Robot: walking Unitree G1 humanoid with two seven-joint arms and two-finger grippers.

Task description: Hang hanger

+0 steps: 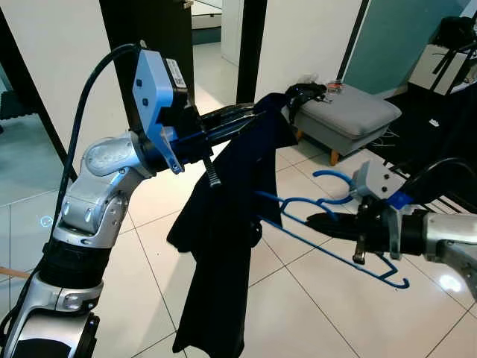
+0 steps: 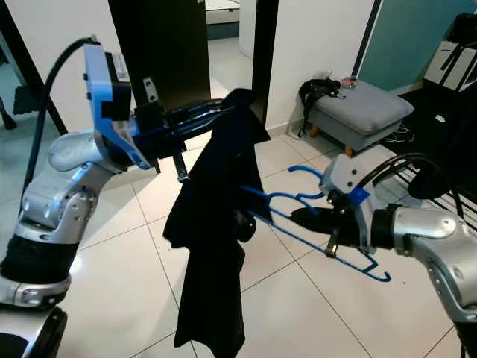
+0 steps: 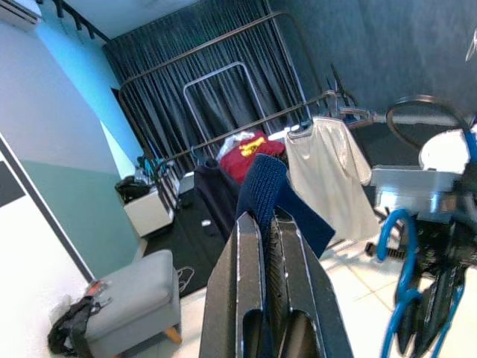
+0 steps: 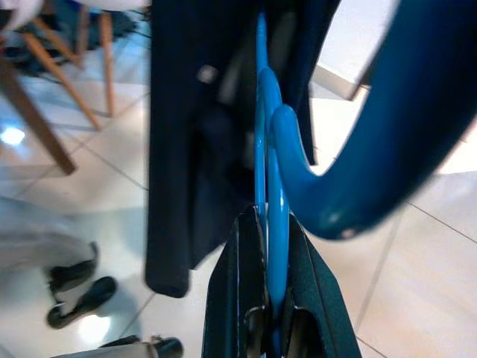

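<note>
- Right gripper pinched on the blue hanger, black fingers pressed together around its thin frame near the middle, as the right wrist view confirmed.
- Hanger held low and out in front, above the tiled floor, just beside the dark garment.
- Long axis lay roughly level, running from the near right end, tilted a little downward, toward the garment; far end reached into or behind the cloth, exact contact not clear.
- Hook curled upward and away, toward the grey stool.
- Left gripper raised high, fingers closed on the garment's top edge, cloth draped down freely below.
- Probably the threading step: best done by keeping the hanger's arm aimed at the garment's opening, sliding slowly along its own length, wrist steady to avoid twisting.
- Worth holding the left grip firm and high, so the cloth stayed taut and open.
- Clothes rail with hung shirts stood well apart, across the room.
</note>
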